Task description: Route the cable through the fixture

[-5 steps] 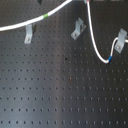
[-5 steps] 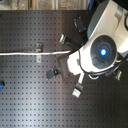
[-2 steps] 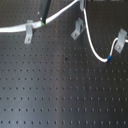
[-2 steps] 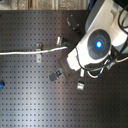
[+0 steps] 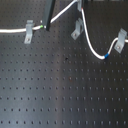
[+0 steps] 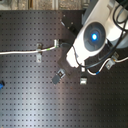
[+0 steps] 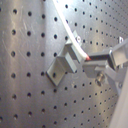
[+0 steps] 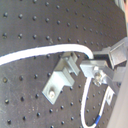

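Observation:
The white cable [image 5: 90, 44] comes in from the first exterior view's left, lies at the first clip [image 5: 29, 32], and carries a green band [image 5: 44, 26]. It then rises, drops past the second clip [image 5: 77, 28], and sags to a blue band [image 5: 106, 56] below the third clip [image 5: 120, 42]. My gripper [image 5: 48, 25] is shut on the cable near the second clip. In the second exterior view, the arm [image 6: 94, 35] covers the gripper, and the cable [image 6: 20, 51] runs to it. Both wrist views show the cable [image 8: 40, 53] bending over a clip [image 7: 62, 64].
The black perforated board [image 5: 60, 95] carries the three grey clips. In the second exterior view, two small parts on my hand show below the arm. A small blue object [image 6: 1, 84] sits at the second exterior view's left edge.
My gripper has moved down with the cable. The stretch with the green band now lies lower, beside the first clip.

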